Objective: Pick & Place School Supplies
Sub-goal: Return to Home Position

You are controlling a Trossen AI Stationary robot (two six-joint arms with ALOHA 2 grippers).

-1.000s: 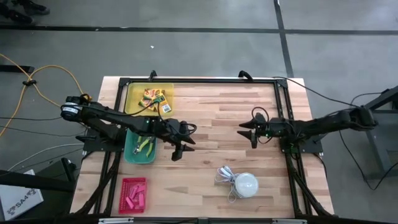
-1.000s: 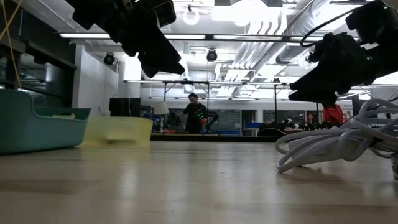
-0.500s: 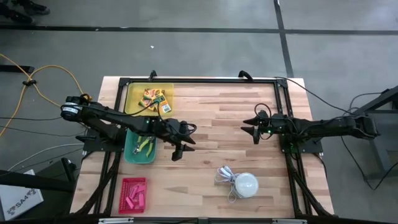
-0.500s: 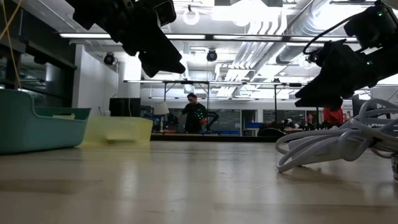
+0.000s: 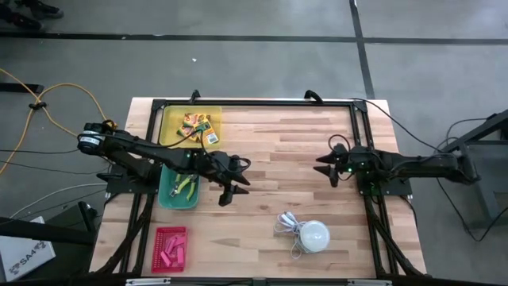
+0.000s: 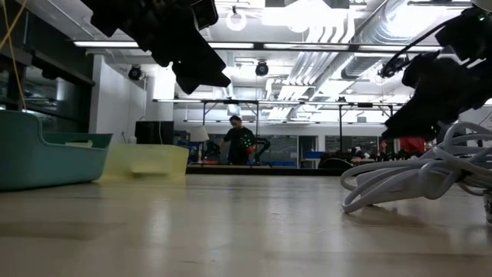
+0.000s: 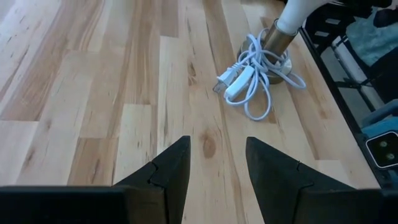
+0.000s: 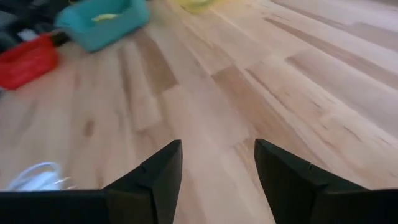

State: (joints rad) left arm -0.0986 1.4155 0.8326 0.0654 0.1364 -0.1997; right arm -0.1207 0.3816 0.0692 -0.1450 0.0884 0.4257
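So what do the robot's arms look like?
The left arm and right arm are long, thin and nearly black, built from jointed segments. The left one has a pale ring near its base. The left gripper and right gripper each end in two black, wedge-shaped fingers. A thin black cable loops by the right wrist.

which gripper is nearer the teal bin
Left. The left gripper hangs open just beside the teal bin, toward the table's middle. The right gripper is open much farther off, near the opposite side.
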